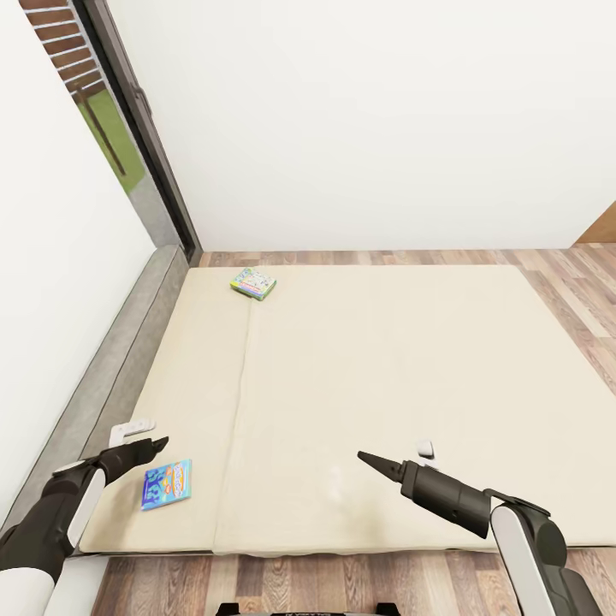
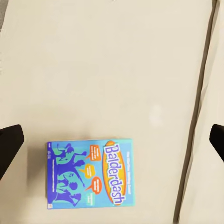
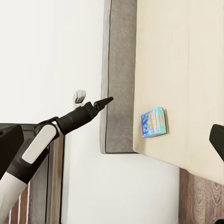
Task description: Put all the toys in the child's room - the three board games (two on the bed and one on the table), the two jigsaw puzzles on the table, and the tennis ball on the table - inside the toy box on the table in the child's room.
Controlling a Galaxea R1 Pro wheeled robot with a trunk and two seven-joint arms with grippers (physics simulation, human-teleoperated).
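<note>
Blue board game [image 2: 89,173] lies near bed [image 1: 385,359] edge.

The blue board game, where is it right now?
In the head view, the blue board game lies flat on the bed near its front left corner, just below the left claw, apart from it.

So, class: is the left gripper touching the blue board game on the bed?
Apart. The left wrist view shows the blue board game lying clear between the left gripper fingertips, mattress visible either side.

Two board games on the bed [image 1: 359,385]: one [image 1: 167,484] near-left, one [image 1: 253,283] far-left.
</note>
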